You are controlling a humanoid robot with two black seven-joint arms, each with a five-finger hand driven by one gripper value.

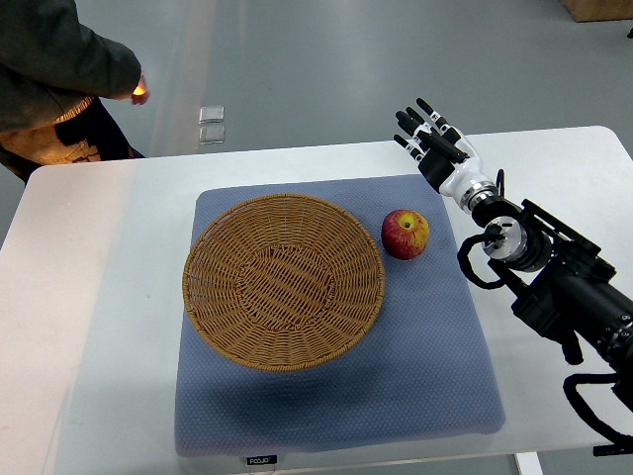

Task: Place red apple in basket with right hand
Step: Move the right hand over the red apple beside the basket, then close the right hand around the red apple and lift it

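The red apple point(406, 234) sits upright on the blue-grey mat point(425, 376), its stem dimple facing up and a yellow patch showing on its right side. It lies just beside the right rim of the basket point(283, 281), apart from it by a thin strip of mat, and nothing holds it.

The basket is a wide, shallow, round wicker bowl, resting flat on the left and middle part of the mat. Its woven floor and sloping wall are bare; no object lies inside it.

The right hand point(433, 144) hovers beyond and to the right of the apple, over the far edge of the mat and the white table point(89, 327). Its dark fingers point(409, 124) are stretched out and spread apart, pointing away from the robot toward the upper left, and they grip nothing. There is a clear gap between the hand and the apple. The white wrist and black forearm run down to the picture's right edge.

The mat is square, cushioned, and carries a small black label at its near edge. It lies on the white table, which fills most of the view.

At the upper left, past the table's far corner, a person point(54, 69) in a dark sleeve stands, with a small orange thing point(139, 95) in the hand. On the grey floor beyond the table lie two small clear squares point(211, 124).
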